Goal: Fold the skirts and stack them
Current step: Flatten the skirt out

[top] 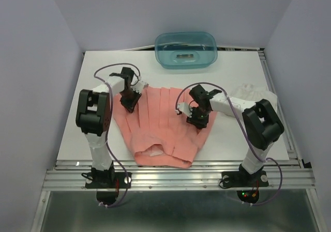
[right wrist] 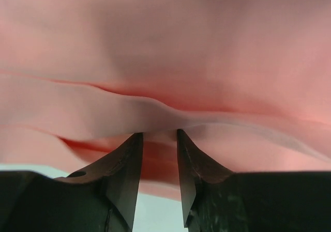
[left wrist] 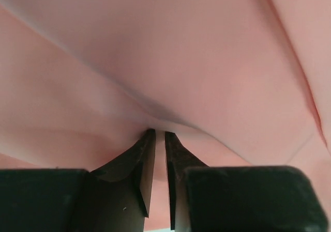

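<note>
The salmon-pink skirt [top: 163, 128] lies spread on the middle of the table, waistband toward the near edge. My left gripper [top: 129, 102] is at its far left edge. In the left wrist view the gripper [left wrist: 160, 132] is slightly open over the pink cloth [left wrist: 196, 61], with only a thin gap between the jaws. My right gripper [top: 196, 119] is at the skirt's right edge. In the right wrist view it [right wrist: 159, 133] is part open over a layered pink fold [right wrist: 155, 113]. The white skirt [top: 249, 93] lies bunched at the right, partly hidden behind the right arm.
A teal translucent tub [top: 185, 50] stands at the back centre of the white table [top: 93, 139]. Purple cables loop over both arms. The metal rail runs along the near edge [top: 176, 178].
</note>
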Controlling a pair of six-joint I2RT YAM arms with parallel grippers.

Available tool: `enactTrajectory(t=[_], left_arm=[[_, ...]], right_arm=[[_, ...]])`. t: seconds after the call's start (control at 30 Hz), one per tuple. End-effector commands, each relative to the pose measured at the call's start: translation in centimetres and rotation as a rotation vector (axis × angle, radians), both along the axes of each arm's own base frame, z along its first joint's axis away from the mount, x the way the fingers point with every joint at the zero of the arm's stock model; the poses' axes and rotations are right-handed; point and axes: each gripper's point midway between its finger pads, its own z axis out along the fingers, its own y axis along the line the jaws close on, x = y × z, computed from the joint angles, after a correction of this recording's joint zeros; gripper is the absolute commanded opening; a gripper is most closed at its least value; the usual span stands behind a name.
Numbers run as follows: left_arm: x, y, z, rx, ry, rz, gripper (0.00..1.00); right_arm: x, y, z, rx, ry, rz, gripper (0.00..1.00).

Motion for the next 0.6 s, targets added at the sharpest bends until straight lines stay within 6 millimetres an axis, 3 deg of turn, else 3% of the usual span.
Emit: enactTrajectory(t=[0.0, 0.03, 0.07, 0.1, 0.13, 0.17, 0.23, 0.27, 0.3, 0.33, 0.37, 0.4, 0.43, 0.47, 0.53, 0.57], left_arm=[[7.5, -0.5, -1.9, 0.067, -0.083, 0.042, 0.25], [8.1, -0.8, -3.9, 0.09, -0.031, 0.034, 0.24], [9.5, -1.3, -4.1, 0.09, -0.037, 0.04, 0.24], [14.2, -2.6, -1.4, 0.06, -0.15, 0.044, 0.24], [16.2, -3.3, -0.8, 0.047, -0.181, 0.043, 0.24], [19.6, -4.2, 0.7, 0.039, -0.245, 0.041, 0.24], [21.8, -4.9, 1.4, 0.026, -0.281, 0.032, 0.27], [23.2, -5.0, 3.2, 0.021, -0.343, 0.04, 0.31], [23.9, -5.0, 4.9, 0.012, -0.386, 0.044, 0.34], [24.4, -5.5, 8.9, -0.037, -0.472, 0.036, 0.42], [23.0, -4.5, 7.9, -0.04, -0.435, 0.05, 0.45], [22.5, -4.2, 9.3, -0.073, -0.459, 0.086, 0.48], [22.6, -4.6, 16.1, -0.177, -0.614, 0.085, 0.54], [20.6, -3.1, 14.7, -0.193, -0.578, 0.121, 0.56], [19.1, -2.4, 18.1, -0.256, -0.652, 0.178, 0.61], [17.7, -2.1, 22.6, -0.292, -0.743, 0.18, 0.61]], right_arm=[[-5.8, 0.6, -0.8, -0.012, 0.204, 0.05, 0.37], [-7.0, 1.4, -0.8, 0.007, 0.247, 0.063, 0.37], [-7.5, 1.9, -0.4, 0.016, 0.278, 0.061, 0.38], [-8.0, 2.3, -0.5, 0.023, 0.324, 0.033, 0.38], [-8.8, 3.7, 0.1, 0.073, 0.377, 0.031, 0.38], [-8.8, 4.9, 0.7, 0.097, 0.412, 0.005, 0.38], [-9.4, 7.7, 2.3, 0.19, 0.47, 0.004, 0.39], [-9.5, 8.9, 3.2, 0.218, 0.496, -0.024, 0.4], [-8.4, 10.5, 5.0, 0.28, 0.476, -0.024, 0.41], [-8.2, 11.8, 6.4, 0.343, 0.492, -0.021, 0.41], [-7.7, 12.6, 7.6, 0.371, 0.487, -0.04, 0.41], [-6.6, 13.6, 9.1, 0.409, 0.449, -0.038, 0.41], [-5.9, 14.1, 10.4, 0.439, 0.413, -0.053, 0.42], [-4.8, 14.2, 11.3, 0.466, 0.388, -0.077, 0.43], [-2.4, 13.8, 13.0, 0.514, 0.33, -0.133, 0.44], [-1.2, 13.5, 13.7, 0.528, 0.287, -0.159, 0.46]])
